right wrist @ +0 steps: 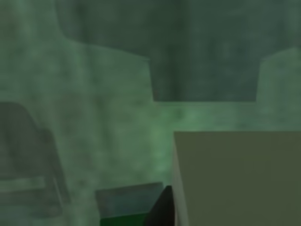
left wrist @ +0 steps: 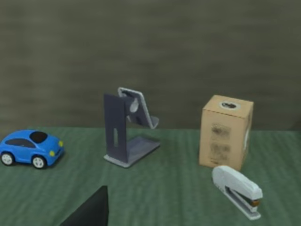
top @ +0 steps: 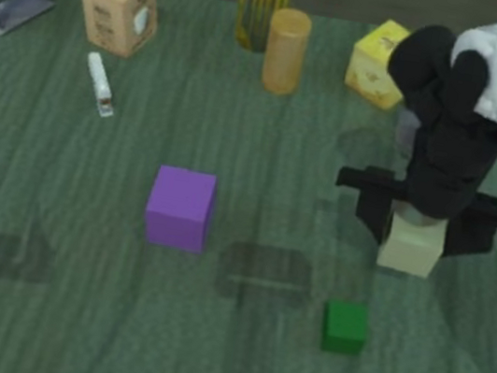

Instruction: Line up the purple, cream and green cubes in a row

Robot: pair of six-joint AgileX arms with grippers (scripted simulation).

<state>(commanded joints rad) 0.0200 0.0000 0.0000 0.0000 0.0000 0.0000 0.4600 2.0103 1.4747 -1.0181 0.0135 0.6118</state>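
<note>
At the table's right, right pincer (top: 414,234) closed around the cream cube (top: 411,249), left arm parked at left edge.

A rendered simulation test scene, not a real room: a green-textured bench (top: 231,354) against a blank wall, scattered with unrelated props: toy car (left wrist: 31,149), stapler (left wrist: 237,190), phone stand (left wrist: 128,127), tan carton (top: 118,5).

Open table between purple cube (top: 179,207) and green cube (top: 344,327) – stapler (top: 100,84), carton (top: 119,5) crowd the far edge
</note>
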